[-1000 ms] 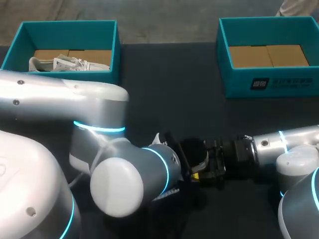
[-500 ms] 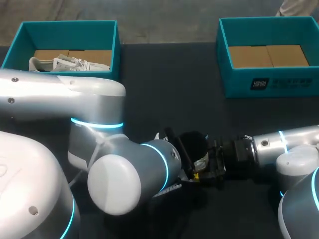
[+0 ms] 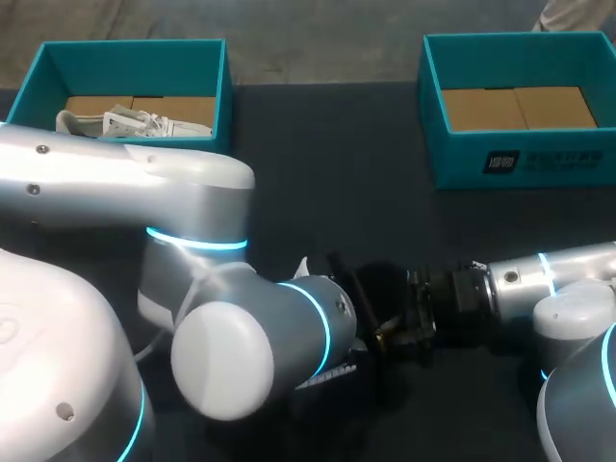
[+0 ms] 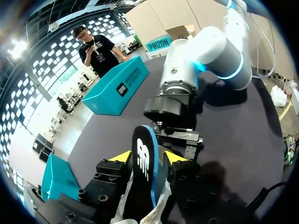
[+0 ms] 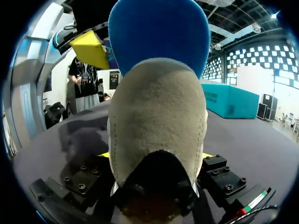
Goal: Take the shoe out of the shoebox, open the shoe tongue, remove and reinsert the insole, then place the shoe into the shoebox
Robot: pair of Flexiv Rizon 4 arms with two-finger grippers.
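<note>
A grey suede shoe (image 5: pixel 156 126) sits between the fingers of my right gripper (image 5: pixel 155 154), which touch it from both sides. A black insole with a blue underside (image 4: pixel 142 163) stands up out of the shoe. It stands between the yellow tips of my left gripper (image 4: pixel 148 157), which are spread a little wider than it. From the right wrist, the insole (image 5: pixel 159 32) rises above the shoe with a left fingertip (image 5: pixel 91 49) beside it. In the head view both grippers (image 3: pixel 371 332) (image 3: pixel 412 322) meet at the table's front middle, and my left arm hides most of the shoe.
A teal shoebox (image 3: pixel 130 58) at the back left holds another pale shoe (image 3: pixel 125 122). A second teal shoebox (image 3: pixel 520 159) at the back right shows only its cardboard floor. Dark table lies between the boxes and the grippers.
My left gripper's fingers have spread apart around the insole, which sits lower now. My left arm has shifted slightly. The right arm has kept still with the shoe.
</note>
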